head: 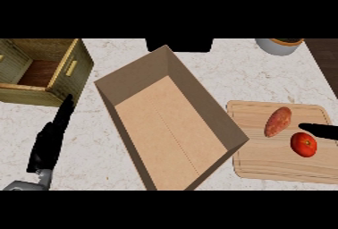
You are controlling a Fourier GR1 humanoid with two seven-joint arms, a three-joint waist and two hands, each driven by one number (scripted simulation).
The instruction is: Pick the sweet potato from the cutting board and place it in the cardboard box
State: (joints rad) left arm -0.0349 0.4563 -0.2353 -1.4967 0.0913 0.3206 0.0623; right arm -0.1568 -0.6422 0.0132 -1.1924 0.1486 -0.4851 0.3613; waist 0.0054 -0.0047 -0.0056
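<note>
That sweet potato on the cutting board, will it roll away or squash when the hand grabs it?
The sweet potato looks long and tapered, so it would probably rock or pivot rather than roll far. Its smooth, even outline suggests it is stiff, not squashy. Lying flat on the cutting board, it seems unlikely to tip.

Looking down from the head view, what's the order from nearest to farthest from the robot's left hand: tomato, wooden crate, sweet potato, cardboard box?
Measured from the left hand:
1. Wooden crate, far left, just beyond the fingertips.
2. Cardboard box, in the centre.
3. Sweet potato, on the right side.
4. Tomato, farthest right.
</note>
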